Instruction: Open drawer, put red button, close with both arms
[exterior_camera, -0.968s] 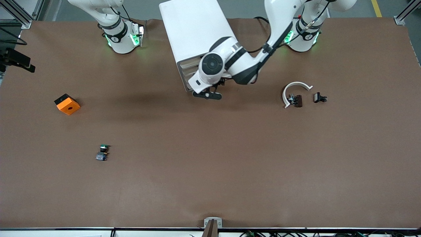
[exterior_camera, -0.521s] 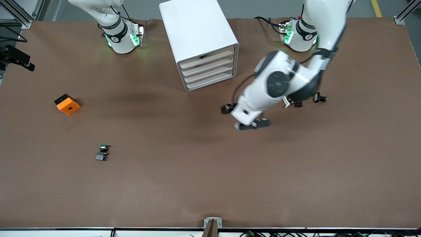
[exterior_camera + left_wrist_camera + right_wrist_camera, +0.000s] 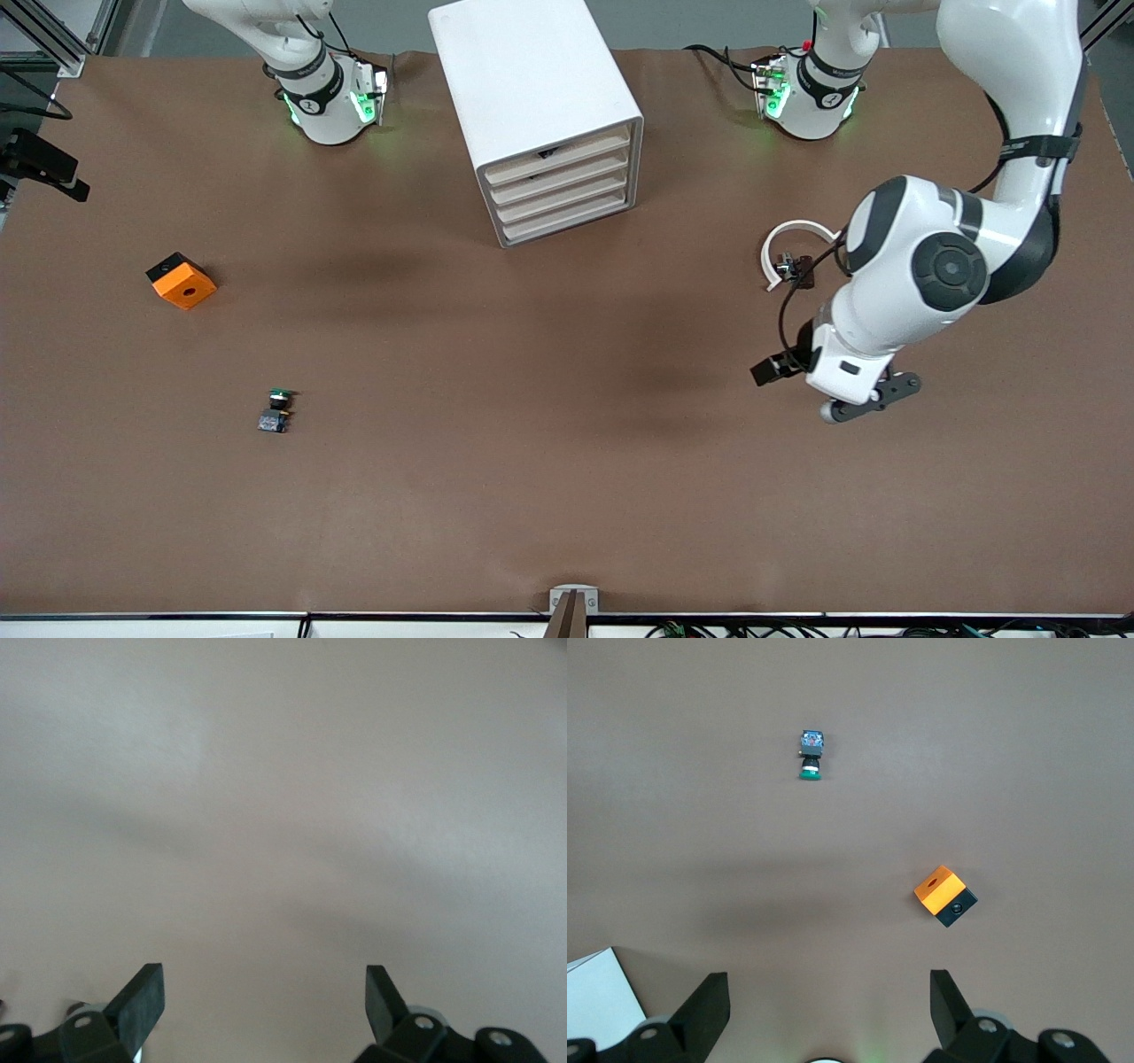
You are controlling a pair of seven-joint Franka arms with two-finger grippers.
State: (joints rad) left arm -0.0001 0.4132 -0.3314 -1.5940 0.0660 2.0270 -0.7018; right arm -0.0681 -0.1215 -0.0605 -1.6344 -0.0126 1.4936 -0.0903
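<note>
- Main risk: the left gripper [image 3: 873,399], jaws spread wide and empty, hangs over bare tabletop [image 3: 567,496] toward the left arm's end. None of the cabinet's drawers is open yet, so a grab for the red button [image 3: 802,268] now would leave nowhere to drop it.
- The red button lies against a white ring piece [image 3: 797,232], just beside the left arm's wrist. The ring could block a finger or get dragged along.
- The green button [image 3: 280,409], a look-alike near the orange cube [image 3: 181,280], could be taken by mistake.
- The right gripper [image 3: 829,992] waits high over its own end, fingers apart, holding nothing.
- The cabinet [image 3: 532,89] stands at the tabletop's edge between the bases. The top drawer [image 3: 560,158] and the three below are shut, and their contents cannot be seen.
</note>
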